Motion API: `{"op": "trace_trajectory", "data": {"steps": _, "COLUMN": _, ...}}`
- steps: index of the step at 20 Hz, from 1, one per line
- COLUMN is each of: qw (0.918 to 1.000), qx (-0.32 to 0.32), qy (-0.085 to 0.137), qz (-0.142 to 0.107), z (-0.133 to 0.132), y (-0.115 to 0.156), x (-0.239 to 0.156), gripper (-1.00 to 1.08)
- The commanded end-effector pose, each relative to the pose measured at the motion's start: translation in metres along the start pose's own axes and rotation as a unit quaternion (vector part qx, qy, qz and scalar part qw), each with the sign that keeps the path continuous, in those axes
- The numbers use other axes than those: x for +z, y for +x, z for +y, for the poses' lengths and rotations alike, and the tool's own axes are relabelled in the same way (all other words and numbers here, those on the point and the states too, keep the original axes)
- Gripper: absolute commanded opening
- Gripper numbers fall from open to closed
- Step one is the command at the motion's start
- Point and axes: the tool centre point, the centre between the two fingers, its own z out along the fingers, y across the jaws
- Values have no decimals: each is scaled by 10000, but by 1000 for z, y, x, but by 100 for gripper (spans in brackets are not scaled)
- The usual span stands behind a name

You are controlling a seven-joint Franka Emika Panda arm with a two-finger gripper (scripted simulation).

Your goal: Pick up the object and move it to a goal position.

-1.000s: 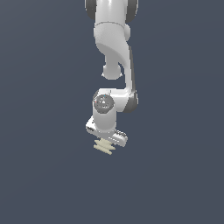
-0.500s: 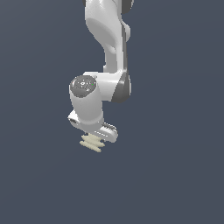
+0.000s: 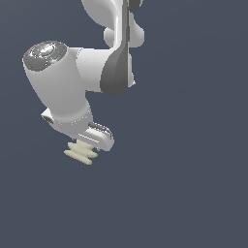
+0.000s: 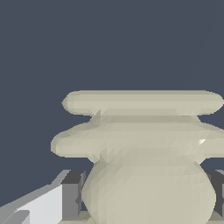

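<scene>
The object (image 3: 79, 152) is a small cream-beige ribbed piece with stacked flat fins. In the exterior view it hangs just under my gripper (image 3: 85, 144), left of the middle. The gripper is shut on it, and the fingers are mostly hidden behind the hand and the piece. In the wrist view the object (image 4: 144, 153) fills the frame close to the camera, with a dark finger pad (image 4: 72, 194) against its side. The object is held above the dark surface.
The white arm (image 3: 87, 72) reaches down from the top of the exterior view. A plain dark blue-grey surface (image 3: 193, 184) lies all around. No goal marker shows.
The arm has moved toward the exterior view's left and nearer the camera, carrying the object along in the shut gripper. The hand now looks much larger.
</scene>
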Motion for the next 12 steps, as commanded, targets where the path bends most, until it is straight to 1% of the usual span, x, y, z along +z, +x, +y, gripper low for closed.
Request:
{"op": "trace_trajectory", "data": {"steps": 1, "qw": 10000, "qx": -3, "qy": -1, "qz": -6, "z": 8, "y": 9, "x": -21, "gripper": -100}}
{"op": "trace_trajectory", "data": {"steps": 6, "qw": 10000, "qx": -3, "qy": -1, "qz": -6, "z": 21, "y": 24, "x": -53, "gripper": -100}}
{"op": "trace_trajectory", "data": {"steps": 12, "qw": 10000, "qx": -3, "qy": -1, "qz": -6, "z": 31, "y": 35, "x": -77, "gripper": -100}}
